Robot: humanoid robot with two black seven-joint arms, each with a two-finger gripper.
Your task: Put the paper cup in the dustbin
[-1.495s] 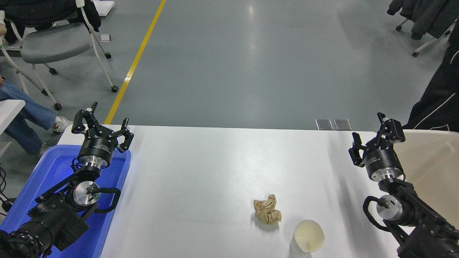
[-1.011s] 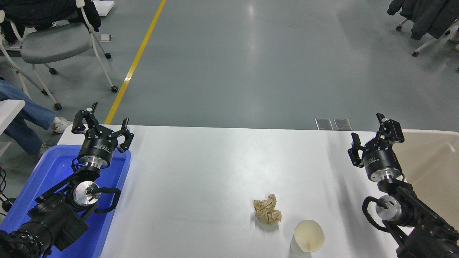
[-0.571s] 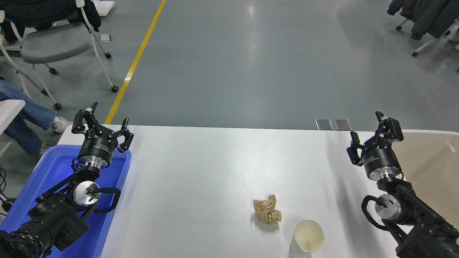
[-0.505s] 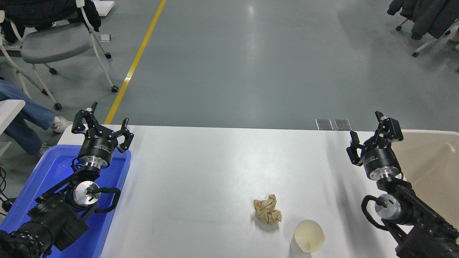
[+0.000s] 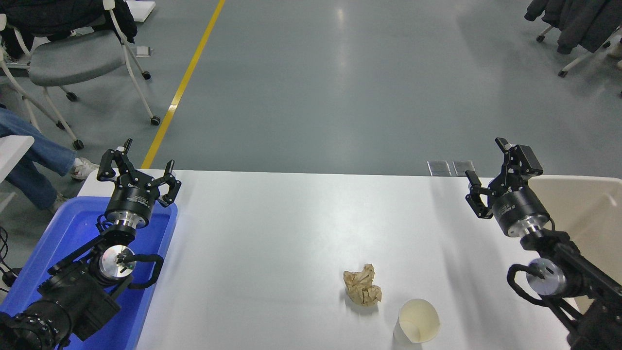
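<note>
The paper cup [image 5: 417, 323] stands upright near the table's front edge, white with a cream inside. The beige dustbin [image 5: 590, 214] stands at the table's right end, partly behind my right arm. My right gripper [image 5: 491, 170] is open and empty, raised near the table's far right, well behind the cup and just left of the dustbin. My left gripper [image 5: 137, 169] is open and empty, parked over the far end of the blue tub at the lower left.
A crumpled tan paper ball [image 5: 362, 286] lies just left of the cup. A bright blue tub [image 5: 58, 243] sits at the table's left end. Chairs [image 5: 73, 53] and a seated person's leg [image 5: 29, 146] are at the far left.
My right gripper has risen and shifted slightly away from me and left; the arm has swung a little to the right. A person at the far right left the view. The cup has not moved.
</note>
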